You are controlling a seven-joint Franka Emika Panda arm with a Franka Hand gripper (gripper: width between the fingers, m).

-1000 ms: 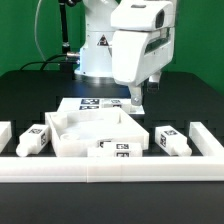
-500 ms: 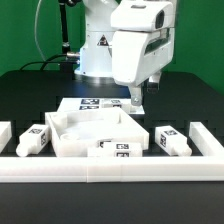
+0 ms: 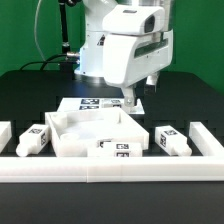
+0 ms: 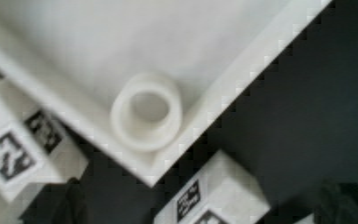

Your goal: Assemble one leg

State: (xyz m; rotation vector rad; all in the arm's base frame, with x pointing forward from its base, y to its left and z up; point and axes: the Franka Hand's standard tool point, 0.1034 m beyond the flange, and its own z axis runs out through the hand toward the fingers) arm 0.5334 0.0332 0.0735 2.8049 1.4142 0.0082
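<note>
Above tray (image 3: 65,141) corner, claw (image 3: 131,102) hangs, grip open; socket (image 4: 146,110) in tray corner; leg (image 3: 172,140) outside.

We see the tray (image 3: 62,132) open from above, with the pincer (image 3: 131,101) over its far rim. A leg (image 3: 34,140) crowds it on the exterior view's left, a second leg (image 3: 172,140) on the exterior view's right, and a third leg (image 3: 115,148) in front. A white rail (image 3: 110,168) walls the near edge. The far worktop (image 3: 25,95) is open.

A white rimmed tray (image 3: 70,144) sits on the black table (image 3: 30,95), the marker board (image 3: 95,103) just behind it.
</note>
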